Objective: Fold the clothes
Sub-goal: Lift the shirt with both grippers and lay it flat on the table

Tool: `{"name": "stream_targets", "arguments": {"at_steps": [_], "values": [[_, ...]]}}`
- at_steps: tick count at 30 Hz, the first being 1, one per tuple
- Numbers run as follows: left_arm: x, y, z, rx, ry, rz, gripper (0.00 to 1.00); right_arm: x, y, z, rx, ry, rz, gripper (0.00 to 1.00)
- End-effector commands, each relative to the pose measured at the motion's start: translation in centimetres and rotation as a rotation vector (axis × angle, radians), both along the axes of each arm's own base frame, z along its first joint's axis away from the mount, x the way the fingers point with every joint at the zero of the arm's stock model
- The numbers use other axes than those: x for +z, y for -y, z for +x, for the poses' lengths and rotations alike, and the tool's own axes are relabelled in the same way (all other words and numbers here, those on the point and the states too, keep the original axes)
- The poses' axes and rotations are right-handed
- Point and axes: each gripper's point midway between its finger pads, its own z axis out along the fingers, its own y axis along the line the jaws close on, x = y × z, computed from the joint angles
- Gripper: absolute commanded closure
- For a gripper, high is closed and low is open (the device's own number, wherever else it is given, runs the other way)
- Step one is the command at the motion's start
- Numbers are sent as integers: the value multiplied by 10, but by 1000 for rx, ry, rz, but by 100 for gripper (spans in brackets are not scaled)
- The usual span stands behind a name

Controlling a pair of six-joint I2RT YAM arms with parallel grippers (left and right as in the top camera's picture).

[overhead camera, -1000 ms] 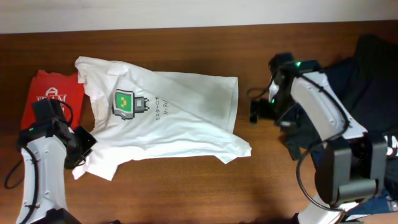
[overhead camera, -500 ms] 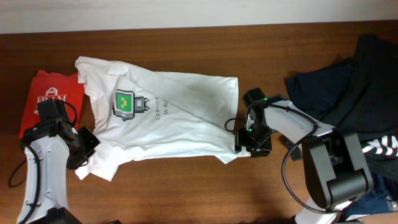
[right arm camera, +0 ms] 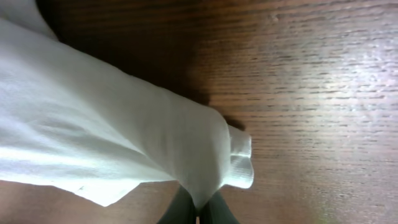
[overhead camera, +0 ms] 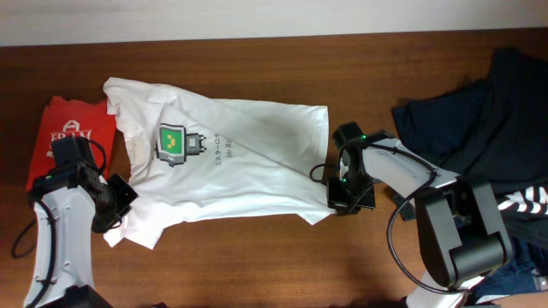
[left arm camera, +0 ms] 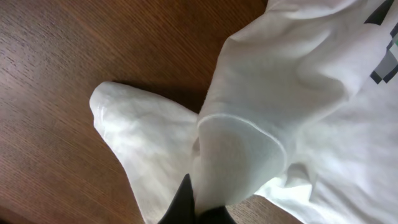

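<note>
Two shirt [overhead camera: 231, 162] edges are pinched, by left gripper [left arm camera: 198, 209] and right gripper [right arm camera: 198, 213].

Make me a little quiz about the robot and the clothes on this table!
1. True or false: the white T-shirt is already folded into a neat square.
2. Pick one: the folded shirt beside the T-shirt's printed end is A) blue, B) red, C) yellow.
3. Fill the gap: the left tool and the right tool each pinch an edge of the ____.

Key
1. False. It lies spread out and wrinkled on the table.
2. B, red.
3. White T-shirt.
</note>
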Motion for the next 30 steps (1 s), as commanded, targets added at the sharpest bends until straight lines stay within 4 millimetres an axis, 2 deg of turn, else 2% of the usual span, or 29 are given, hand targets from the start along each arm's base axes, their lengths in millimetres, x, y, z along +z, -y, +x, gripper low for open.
{"name": "stream_targets", "arguments": {"at_steps": [1,3,4,6,7,8,10,11,15,17,19,21,22,23,24,25,26,27,28,29,30], "values": [[16,9,18,-107,73,-42,100,51,11,33,2,108,10,96],[65,3,51,-179,203,-6,100,117,27,64,-4,225,34,96],[99,-2,66,-208,277,37,100,156,35,79,0,309,46,96],[172,-1,92,-256,457,72,100,216,47,93,-4,428,38,96],[216,4,103,-282,573,77,100,247,54,94,13,487,2,96],[259,5,107,-296,671,119,100,266,55,93,29,527,-3,96],[311,5,104,-329,778,200,100,301,64,92,20,606,-44,96],[331,6,99,-330,812,222,100,324,69,90,14,665,-66,96],[386,13,64,-349,909,338,100,399,87,79,-37,917,-135,96],[388,13,63,-348,914,345,100,410,96,80,-55,963,-180,96],[381,9,76,-375,894,348,100,412,98,88,-63,984,-198,96],[358,14,111,-442,877,253,100,404,95,112,-62,982,-198,96],[343,17,132,-476,857,221,100,391,93,129,-58,957,-201,96],[323,24,164,-540,834,207,100,378,91,150,-53,943,-204,96],[314,28,180,-559,836,198,100,373,89,163,-54,949,-203,96],[304,30,206,-585,849,205,100,368,87,190,-60,985,-201,96],[300,24,238,-583,891,249,100,368,86,221,-76,1051,-209,96],[304,19,257,-568,944,275,100,373,87,240,-92,1109,-222,96],[315,14,275,-538,1022,300,100,388,90,260,-122,1206,-237,96],[340,9,290,-513,1139,345,100,411,97,275,-167,1314,-256,96],[374,8,297,-488,1272,387,100,435,108,282,-255,1407,-273,96]]}}
